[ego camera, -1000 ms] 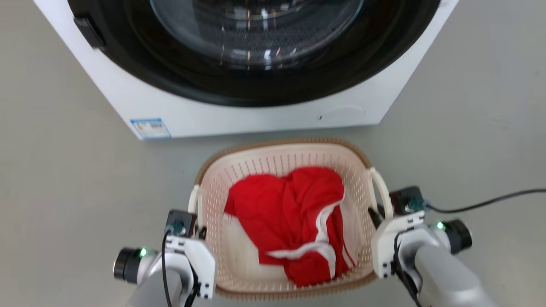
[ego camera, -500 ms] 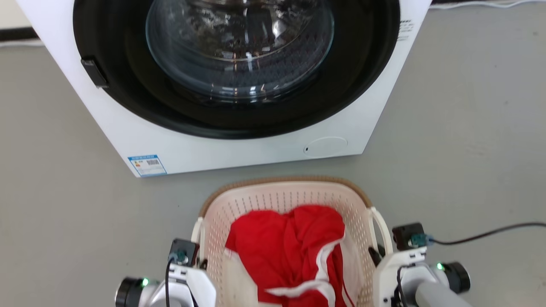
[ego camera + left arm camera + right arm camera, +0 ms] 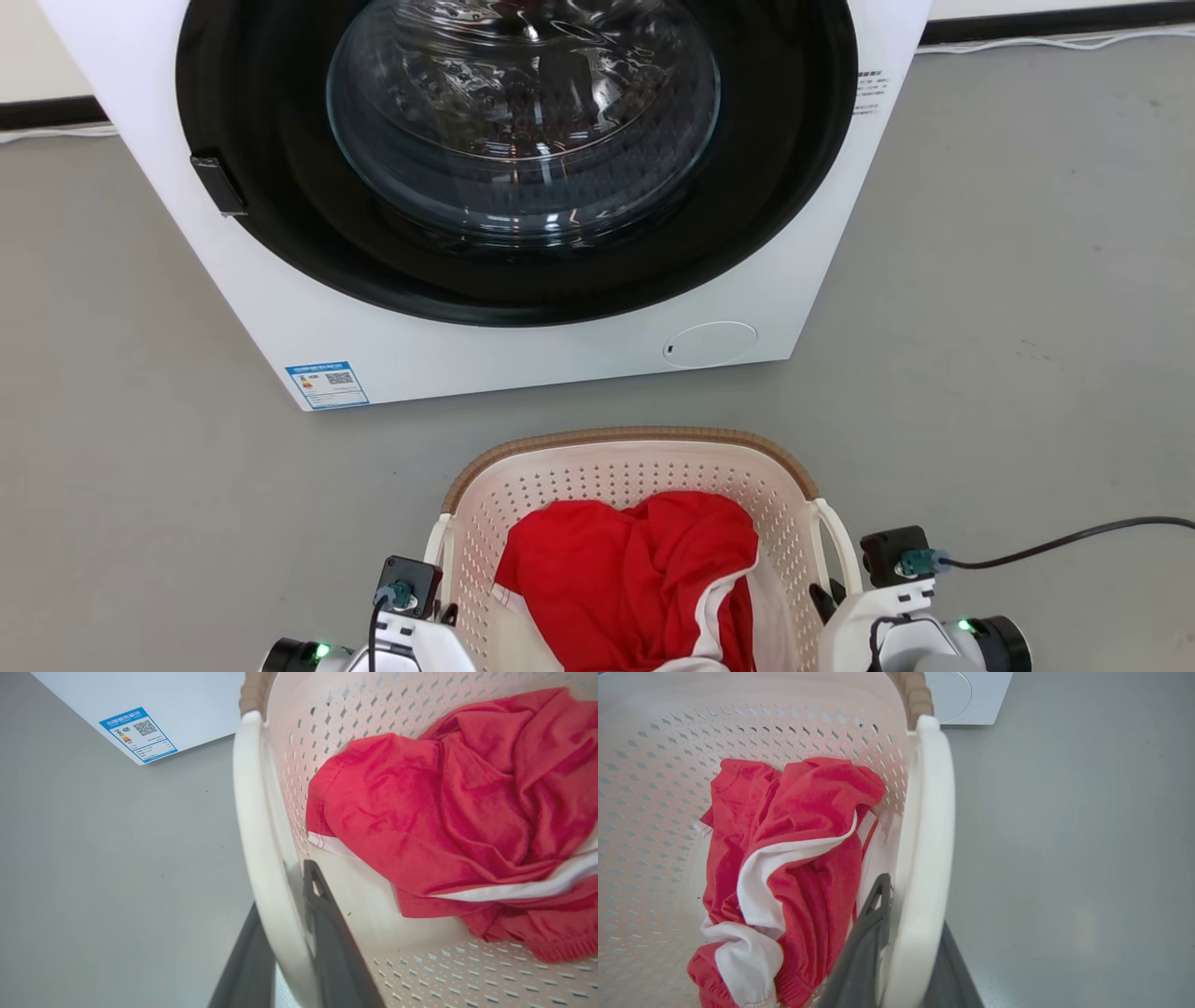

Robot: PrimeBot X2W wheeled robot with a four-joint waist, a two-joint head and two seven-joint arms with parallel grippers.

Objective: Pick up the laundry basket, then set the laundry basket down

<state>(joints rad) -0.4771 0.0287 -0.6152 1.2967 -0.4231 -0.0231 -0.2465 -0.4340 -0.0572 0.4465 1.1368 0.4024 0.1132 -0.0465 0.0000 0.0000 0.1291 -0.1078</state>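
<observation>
Basket (image 3: pixel 624 434) low in the middle of the head view, in front of the washer (image 3: pixel 523 359) and apart from it, a strip of grey floor (image 3: pixel 1008 280) between the two; near end cut off by the bottom edge. Resting on the floor or lifted off it: cannot tell. Upright, with cream perforated walls, a brown woven-look rim and a white loop handle at each side. Inside, a crumpled red cloth (image 3: pixel 625 569) with white trim.

Left gripper (image 3: pixel 284 889) pinching the left handle (image 3: pixel 252 812): one dark finger inside the loop against its inner face, the other outside on the floor side, the white bar between them. Right gripper (image 3: pixel 915 903) clamped likewise on the right handle (image 3: pixel 927 812), inner finger just beside the cloth, outer finger on the floor side, the bar pressed between.

Washer white, front-loading, with a round door (image 3: pixel 523 121) of dark ring and clear glass, drum holes visible behind it. Blue label (image 3: pixel 327 385) at the lower left corner of its front, round cap (image 3: pixel 711 343) at the lower right. Black cable (image 3: pixel 1074 539) running from the right wrist across the floor to the right edge. Green lights lit on both wrists
</observation>
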